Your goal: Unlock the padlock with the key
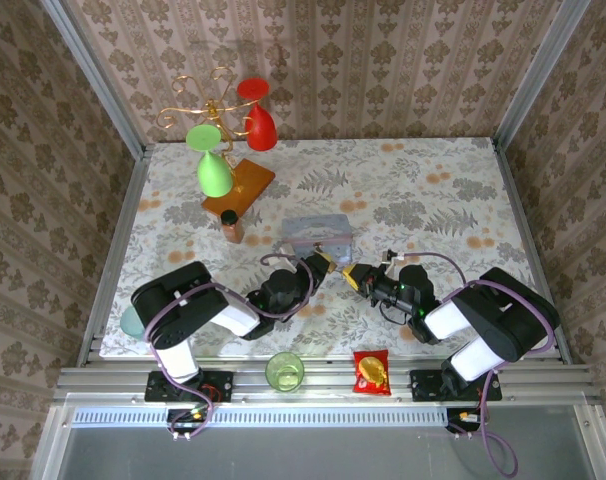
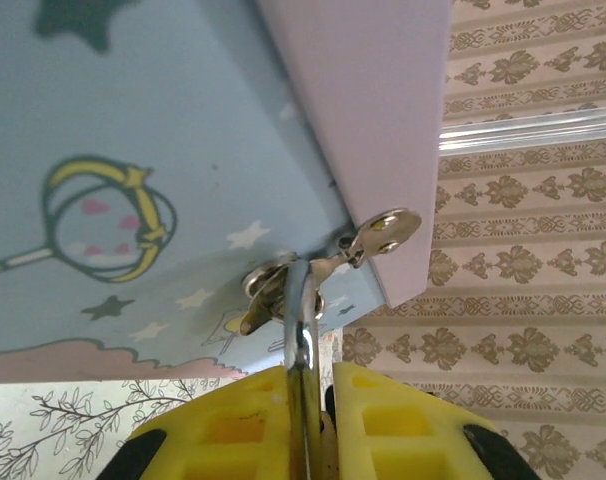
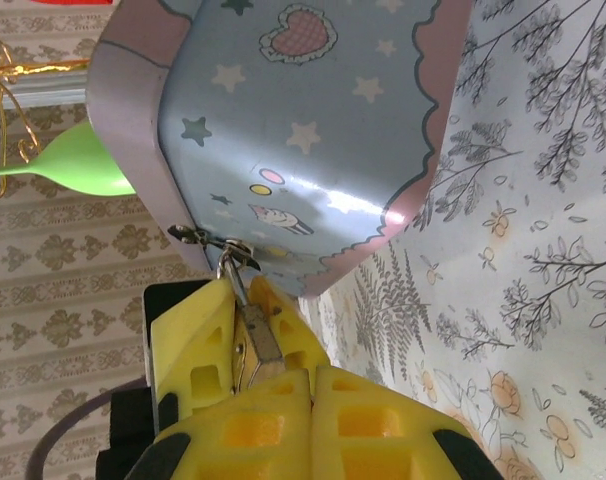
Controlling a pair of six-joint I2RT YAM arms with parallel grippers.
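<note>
The left gripper [image 2: 305, 385] has its yellow jaws closed on the padlock's [image 2: 302, 330] body, whose silver shackle meets the hasp [image 2: 378, 235] of the pastel-blue cartoon tin [image 2: 133, 150]

The padlock [image 3: 255, 335] hangs on the near side of the tin [image 1: 317, 232]. My left gripper [image 1: 323, 262] is on its left and my right gripper [image 1: 355, 275] on its right.

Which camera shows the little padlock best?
Right wrist view: the padlock shows its body and shackle hanging from the tin. Left wrist view sees it edge-on; from the top it's too small.
</note>
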